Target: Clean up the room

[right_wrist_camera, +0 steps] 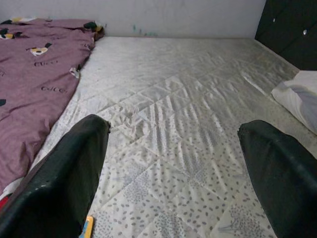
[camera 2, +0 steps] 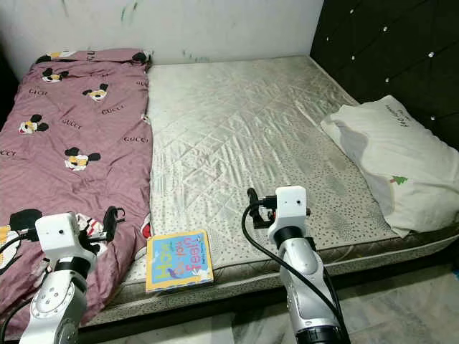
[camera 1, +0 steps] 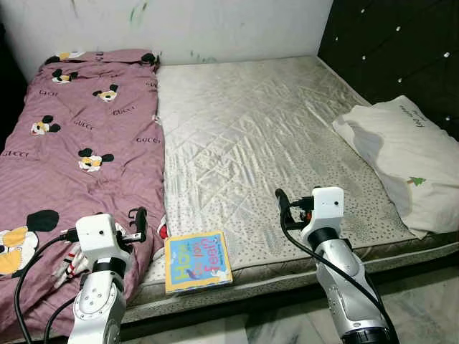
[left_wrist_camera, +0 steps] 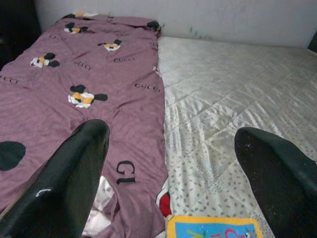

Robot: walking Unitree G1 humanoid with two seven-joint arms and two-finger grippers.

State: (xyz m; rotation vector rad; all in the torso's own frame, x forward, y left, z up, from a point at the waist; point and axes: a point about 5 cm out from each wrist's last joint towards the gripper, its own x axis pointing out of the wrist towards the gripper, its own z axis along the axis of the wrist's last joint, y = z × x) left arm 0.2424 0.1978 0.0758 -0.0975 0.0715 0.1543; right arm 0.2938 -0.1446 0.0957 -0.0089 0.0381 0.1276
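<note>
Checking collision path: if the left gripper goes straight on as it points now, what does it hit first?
Likely the purple blanket at its edge beside the bare mattress; the left gripper is open and aimed along that seam. Depth is unclear.

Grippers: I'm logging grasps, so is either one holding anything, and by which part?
Nothing is held. The left gripper and right gripper both hover above the mattress, jaws open and empty.

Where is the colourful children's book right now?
The colourful children's book lies at the mattress's near edge, beside the purple blanket, between both grippers.
</note>
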